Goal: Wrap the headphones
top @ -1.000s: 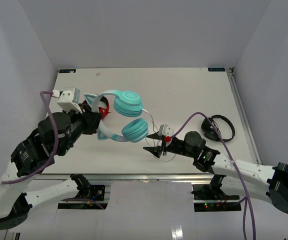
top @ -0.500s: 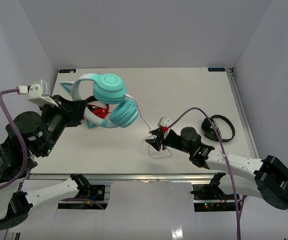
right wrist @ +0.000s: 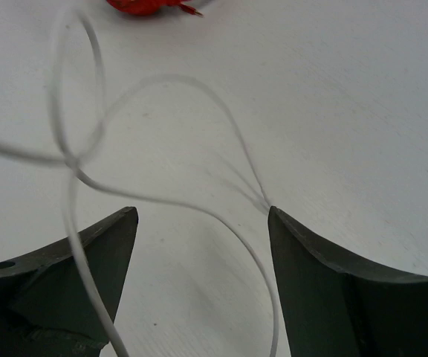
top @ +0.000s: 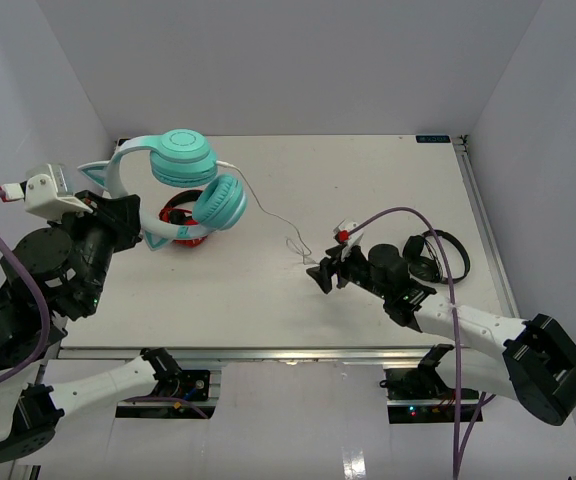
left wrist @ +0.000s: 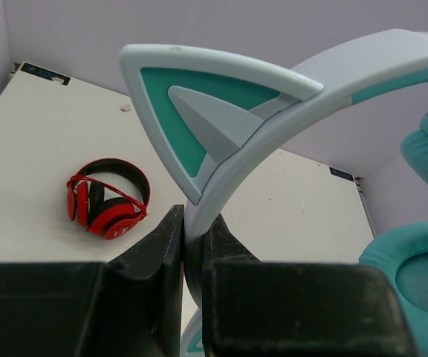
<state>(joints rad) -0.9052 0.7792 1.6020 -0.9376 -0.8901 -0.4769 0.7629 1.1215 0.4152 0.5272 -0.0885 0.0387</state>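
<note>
While left gripper (left wrist: pixel 192 249) pinches headphones (top: pixel 183 165) by band beside cat ear, cups hang lifted over far-left of table (top: pixel 388 180), above red set (top: pixel 180 216). Cord (top: pixel 268 212) trails from upper cup to right gripper (right wrist: pixel 199 223); jaws wide, cord loops lying between them, unclamped. To wrap well: close on single strand, not tangle; keep tension light; lay even turns round band; no jerks

You have the teal headphones (top: pixel 183 160) raised over the counter's (top: pixel 368 180) far-left part. The left hand (left wrist: pixel 193 219) pinches their pale, cat-eared band (left wrist: pixel 310 97), and their thin white cord (right wrist: pixel 171 76) loops rightward.
</note>
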